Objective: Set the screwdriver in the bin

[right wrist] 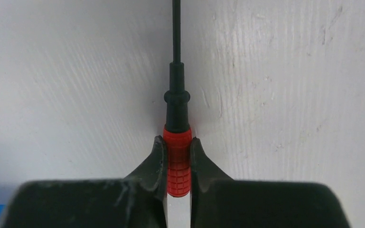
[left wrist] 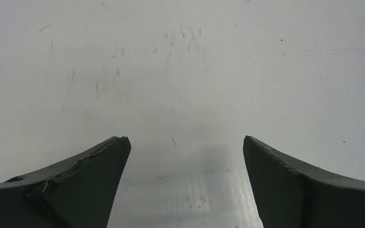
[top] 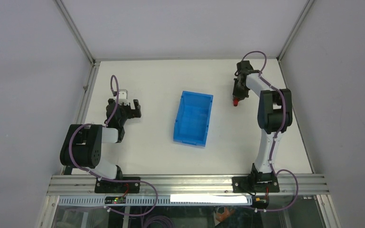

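Overhead view of whole table (top: 147, 156); wrist views close, steeply down onto it.

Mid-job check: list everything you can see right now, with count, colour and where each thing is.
screwdriver: one, red handle and thin black shaft, right of the bin, gripped by its handle
bin: one, bright blue, middle of the table, between the two arms
table: one, white and scuffed, under everything
rail: one, silver, along the table's near edge, carrying both arm bases
left tool: one, dark, open, above the table left of the bin
right tool: one, dark, shut on the screwdriver's handle
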Robot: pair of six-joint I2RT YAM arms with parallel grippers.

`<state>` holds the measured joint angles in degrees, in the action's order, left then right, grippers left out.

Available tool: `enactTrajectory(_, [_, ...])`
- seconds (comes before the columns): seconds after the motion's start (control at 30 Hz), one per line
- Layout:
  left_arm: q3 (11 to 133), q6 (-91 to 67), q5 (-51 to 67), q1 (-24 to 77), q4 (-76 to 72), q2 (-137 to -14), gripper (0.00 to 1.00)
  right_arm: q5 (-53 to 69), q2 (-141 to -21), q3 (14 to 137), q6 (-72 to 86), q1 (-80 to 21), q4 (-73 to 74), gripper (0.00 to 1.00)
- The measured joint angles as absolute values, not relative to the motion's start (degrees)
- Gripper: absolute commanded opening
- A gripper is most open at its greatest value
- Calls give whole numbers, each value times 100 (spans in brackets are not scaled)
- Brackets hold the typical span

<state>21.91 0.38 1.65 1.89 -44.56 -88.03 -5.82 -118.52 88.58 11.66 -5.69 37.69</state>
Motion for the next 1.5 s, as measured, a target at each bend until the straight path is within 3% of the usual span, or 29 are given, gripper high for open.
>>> enactTrajectory(0.2, [2191,38,165,189,-4456,-8803,99,-779,-11216,8779,1194,-576,4305,0])
enactTrajectory(0.4, [2191,38,165,189,-4456,-8803,99,-1111,-9603,8549,1433,-762,4882,0])
enactTrajectory(0.6, [2191,38,165,189,-4456,-8803,99,-1793,-8726,8868,1850,-2045,5634,4])
enactTrajectory(0.93, [2191,38,165,189,-4456,-8803,99,-2661,-9030,9837,2414,-4560,5907,0])
enactTrajectory(1.07, [2191,38,165,189,-4456,-8803,99,-2862,-9330,9736,2659,-5004,5695,0])
enactTrajectory(1.33, [2191,38,165,189,-4456,-8803,99,-2904,-9725,8388,3387,-5277,4954,1])
enactTrajectory(1.5, [2191,38,165,189,-4456,-8803,99,-2729,-10108,7996,3693,-5277,4637,17])
